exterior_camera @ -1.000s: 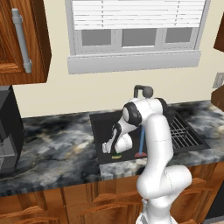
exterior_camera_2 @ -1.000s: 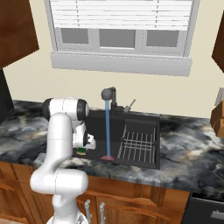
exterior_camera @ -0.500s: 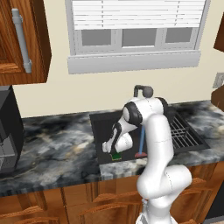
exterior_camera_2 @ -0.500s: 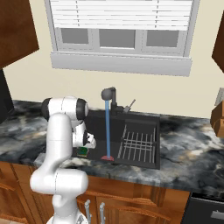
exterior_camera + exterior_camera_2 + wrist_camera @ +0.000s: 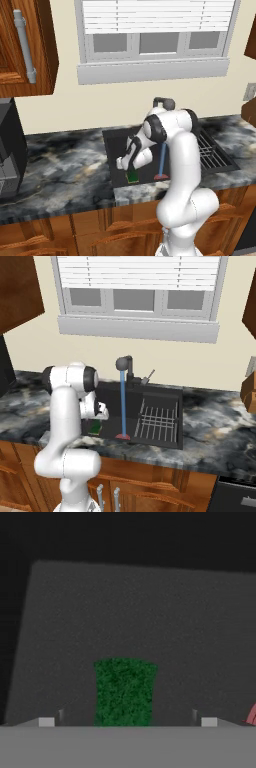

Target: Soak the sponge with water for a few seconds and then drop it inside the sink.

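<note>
Pincer [image 5: 125, 722] spread wide, holding nothing: both tips sit well apart at the bottom of the hand view, with the sponge [image 5: 125, 692] between and just past them, green face up on the floor of the sink [image 5: 150, 622]. Gaps show on both sides of it, so no contact. Judging by that, the drop step is done and the sponge is where the task wants it.

Hand points down into the near-left part of the basin, which puts the sponge right under it. Water [image 5: 162, 159] runs off to one side of the pincer, not hitting the sponge now; it lands on the red drain mark [image 5: 122, 436]. Dish rack [image 5: 157, 421] lies beyond the stream. Table [image 5: 65, 175] plays no part here.
</note>
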Available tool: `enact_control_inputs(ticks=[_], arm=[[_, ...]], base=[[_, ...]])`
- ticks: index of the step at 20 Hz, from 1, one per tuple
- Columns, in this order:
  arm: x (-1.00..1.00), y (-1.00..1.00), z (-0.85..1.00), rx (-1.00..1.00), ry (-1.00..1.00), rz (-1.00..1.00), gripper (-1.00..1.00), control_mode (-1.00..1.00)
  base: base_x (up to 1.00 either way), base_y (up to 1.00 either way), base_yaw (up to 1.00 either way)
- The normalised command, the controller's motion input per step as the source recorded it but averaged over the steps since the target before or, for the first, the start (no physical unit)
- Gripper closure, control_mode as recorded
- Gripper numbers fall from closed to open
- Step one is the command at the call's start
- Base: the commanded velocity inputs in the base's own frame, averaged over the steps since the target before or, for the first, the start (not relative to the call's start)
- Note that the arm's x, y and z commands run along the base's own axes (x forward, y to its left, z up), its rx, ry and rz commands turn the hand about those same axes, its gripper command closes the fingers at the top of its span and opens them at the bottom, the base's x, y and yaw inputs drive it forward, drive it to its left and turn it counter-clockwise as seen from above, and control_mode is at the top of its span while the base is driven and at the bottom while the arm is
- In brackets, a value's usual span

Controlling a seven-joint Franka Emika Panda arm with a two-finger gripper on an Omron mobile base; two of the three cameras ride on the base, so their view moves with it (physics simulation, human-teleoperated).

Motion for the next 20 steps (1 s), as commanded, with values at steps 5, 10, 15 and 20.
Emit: enact_control_inputs(ticks=[5,10,15,20], arm=[[0.0,0.11,0.72,0.0,0.0,0.0,-1.0,-1.0],[0.0,0.06,0.73,0.0,-0.02,0.0,-1.0,-1.0],[0.0,0.0,0.79,0.0,-0.05,0.0,-1.0,-1.0],[0.0,0.0,0.82,0.0,-0.01,0.0,-1.0,-1.0]], base=[[0.0,0.0,0.0],[0.0,0.0,0.0],[0.0,0.0,0.0],[0.0,0.0,0.0]])
